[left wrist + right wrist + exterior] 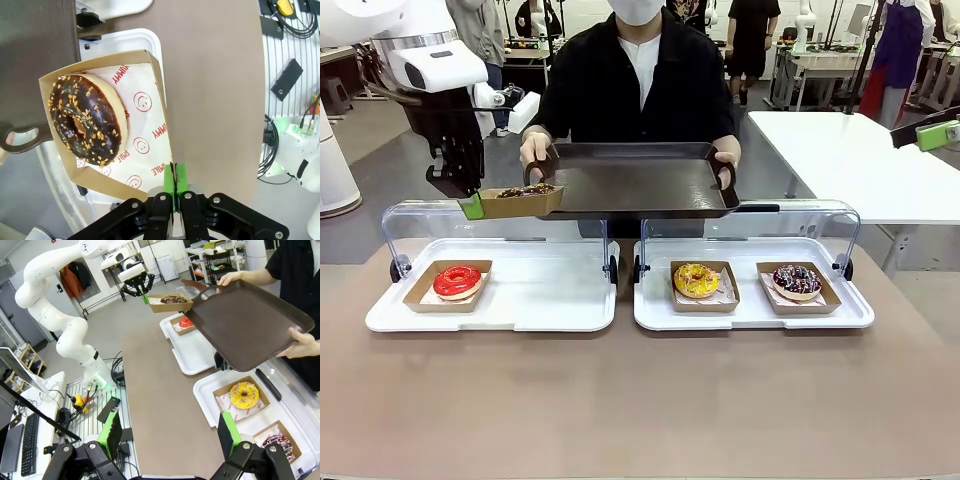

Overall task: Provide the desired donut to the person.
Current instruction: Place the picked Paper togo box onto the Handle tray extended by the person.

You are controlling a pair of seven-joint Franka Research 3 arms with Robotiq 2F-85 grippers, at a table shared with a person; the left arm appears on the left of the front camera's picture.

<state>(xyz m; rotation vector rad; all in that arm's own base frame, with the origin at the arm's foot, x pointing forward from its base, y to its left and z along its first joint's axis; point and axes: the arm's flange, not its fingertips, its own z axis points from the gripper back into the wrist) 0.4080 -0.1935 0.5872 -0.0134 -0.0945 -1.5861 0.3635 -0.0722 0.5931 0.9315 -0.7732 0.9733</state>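
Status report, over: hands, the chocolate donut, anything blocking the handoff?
Left hand shut on the donut box edge, chocolate donut inside, held up at the brown tray rim. Right hand open. Tray held out by the person; nothing blocking.

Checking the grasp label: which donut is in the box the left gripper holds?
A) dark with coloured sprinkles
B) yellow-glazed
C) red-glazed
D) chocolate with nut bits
D: the left gripper is shut on the wall of the cardboard box carrying the chocolate donut with nut bits.
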